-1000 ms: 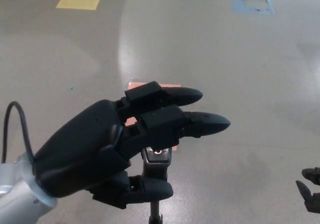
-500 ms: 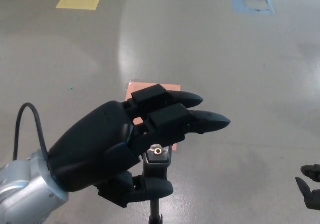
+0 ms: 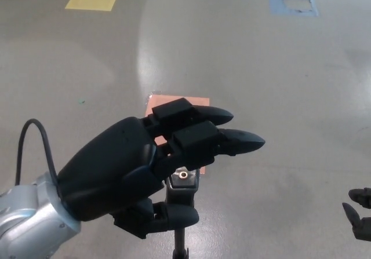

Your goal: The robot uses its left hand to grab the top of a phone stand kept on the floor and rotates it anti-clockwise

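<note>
Two robot hands (image 3: 145,172), one phone stand (image 3: 182,192).

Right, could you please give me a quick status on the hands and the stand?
Left robot hand open around stand top, not gripping. Right robot hand at edge, state unclear. Nothing in the way.

L hand (image 3: 136,175) open over phone stand (image 3: 183,185) top, thumb beside its post; R hand (image 3: 359,212) at frame edge.

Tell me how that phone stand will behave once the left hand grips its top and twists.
The phone stand looks like a small head on a thin pole, so probably rigid but top-heavy and apt to tip. Its base is out of view. The left hand has thick fingers; the small black head may slip.
</note>
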